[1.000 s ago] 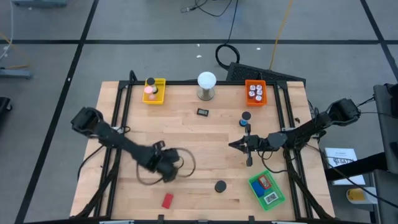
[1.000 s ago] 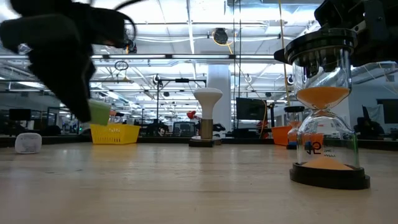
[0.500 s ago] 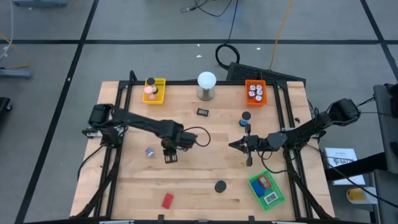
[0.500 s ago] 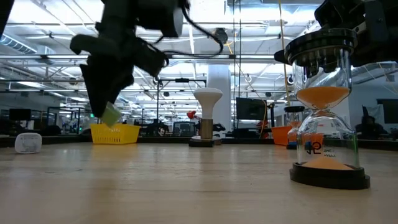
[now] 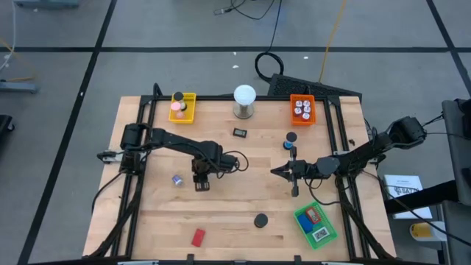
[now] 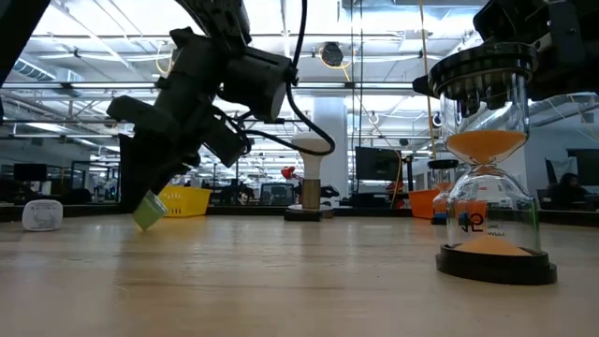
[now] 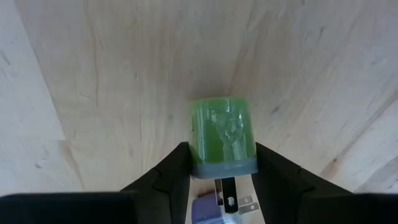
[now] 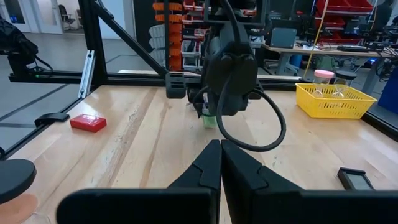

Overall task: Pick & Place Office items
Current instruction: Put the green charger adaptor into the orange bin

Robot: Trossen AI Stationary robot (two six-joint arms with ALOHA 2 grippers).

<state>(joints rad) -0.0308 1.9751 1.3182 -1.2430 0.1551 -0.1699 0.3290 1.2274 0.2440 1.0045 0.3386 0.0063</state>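
Note:
My left gripper (image 5: 200,182) stands over the middle left of the table, pointing steeply down, shut on a small green clip-like piece (image 7: 222,140) with a grey end. The low view shows this piece (image 6: 148,212) tilted and close above the wood. My right gripper (image 5: 274,171) waits shut right of the middle, pointing level toward the left. Loose items lie on the table: a red flat block (image 5: 198,237), a black round piece (image 5: 260,220), a small bluish bit (image 5: 176,179), a dark flat item (image 5: 241,132) and another black round piece (image 5: 291,137). My left gripper pinches the green piece between its two fingers (image 7: 174,167), on the two opposite sides near its grey end (image 7: 200,160). The fingers come from above, slanting. The green part sticks out past the fingertips, tilted. I cannot tell whether its lower corner touches the wood.
A yellow tray (image 5: 188,98) sits at the far left, an orange tray (image 5: 302,98) at the far right, a green tray (image 5: 329,236) at the near right. A white ball on a metal base (image 5: 244,96) stands at the far middle. An hourglass (image 6: 491,187) stands by my right gripper.
My left gripper has swung from the near left toward the table's middle and far edge, tipped to point more steeply down, and sunk. The green piece has gone with it, from well above the table to just over the wood.

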